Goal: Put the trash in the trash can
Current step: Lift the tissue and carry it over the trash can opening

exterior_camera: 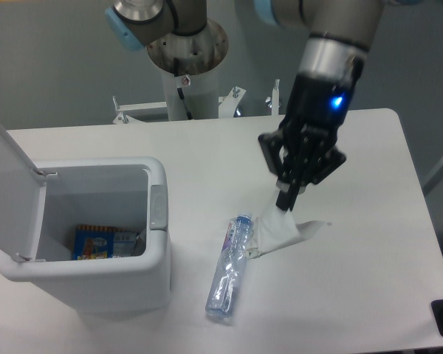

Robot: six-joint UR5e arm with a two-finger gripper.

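Crumpled white paper point(280, 230) hangs pinched in gripper point(284, 204), just below fingertips. Trash can point(156, 221) far left of gripper, lid open. Risk: thin pinch, paper may slip mid-carry.

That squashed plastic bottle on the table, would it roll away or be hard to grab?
The clear plastic bottle looks empty, so probably light and easy to shove by accident. Its flattened body likely stops it rolling far. The thin, smooth wall may buckle or slip under the gripper, which now holds white paper.
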